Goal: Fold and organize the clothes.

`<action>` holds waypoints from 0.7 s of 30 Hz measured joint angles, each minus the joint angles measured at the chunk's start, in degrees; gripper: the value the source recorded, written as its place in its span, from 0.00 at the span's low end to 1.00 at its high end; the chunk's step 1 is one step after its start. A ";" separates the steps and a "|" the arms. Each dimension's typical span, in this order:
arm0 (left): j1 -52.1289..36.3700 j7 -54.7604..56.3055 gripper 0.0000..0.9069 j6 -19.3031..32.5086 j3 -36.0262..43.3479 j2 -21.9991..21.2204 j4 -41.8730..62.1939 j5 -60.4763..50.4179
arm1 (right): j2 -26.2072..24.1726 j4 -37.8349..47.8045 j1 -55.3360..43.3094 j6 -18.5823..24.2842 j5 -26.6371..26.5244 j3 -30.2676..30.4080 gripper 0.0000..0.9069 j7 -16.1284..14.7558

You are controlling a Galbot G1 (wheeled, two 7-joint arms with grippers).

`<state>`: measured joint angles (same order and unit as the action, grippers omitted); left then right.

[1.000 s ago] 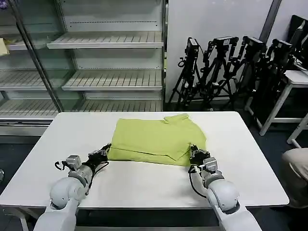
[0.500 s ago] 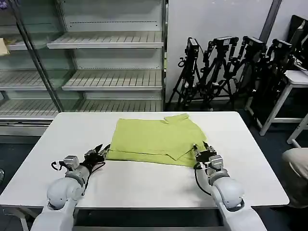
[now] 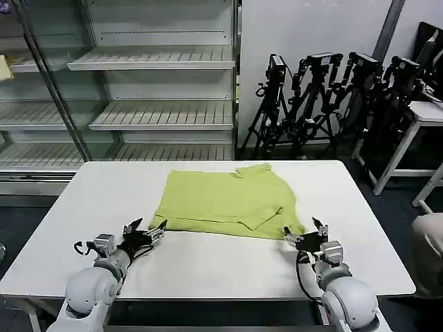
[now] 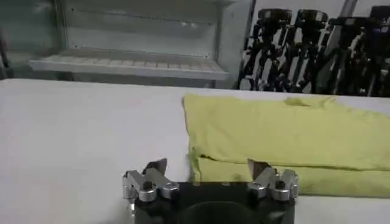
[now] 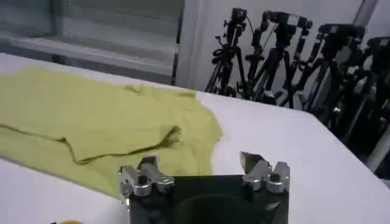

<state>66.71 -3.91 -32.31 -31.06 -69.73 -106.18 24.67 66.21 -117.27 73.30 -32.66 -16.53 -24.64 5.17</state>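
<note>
White tabletop (image 3: 208, 266) carries the folded lime yellow-green soft-fabric shirt (image 3: 228, 200) (collar at far edge), with left gripper (image 3: 147, 231) and right gripper (image 3: 306, 235) spread apart, empty, beside its near corners.

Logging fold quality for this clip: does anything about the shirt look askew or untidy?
Slightly. The shirt lies folded on the table, but a flap near its right front corner sits diagonal and rumpled, so the layers do not line up. Both grippers, left and right, are open and off it.

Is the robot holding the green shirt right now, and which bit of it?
No, nothing is held. The left gripper and right gripper both have open jaws, near the front edge of the shirt on the table.
</note>
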 measured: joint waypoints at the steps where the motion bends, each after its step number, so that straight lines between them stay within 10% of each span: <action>1: 0.11 0.23 0.01 -0.06 0.06 -0.04 -0.04 0.00 | -0.13 -0.09 0.20 -0.04 -0.31 -0.05 0.00 -0.20; 21: 0.86 1.44 0.01 -0.63 1.21 0.03 0.45 -0.87 | -1.86 2.48 0.26 -0.43 -5.51 -0.58 0.00 -1.55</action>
<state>67.57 -2.46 -32.93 -29.85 -69.70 -105.74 23.79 64.35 -114.79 73.56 -33.09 -22.04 -25.21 3.62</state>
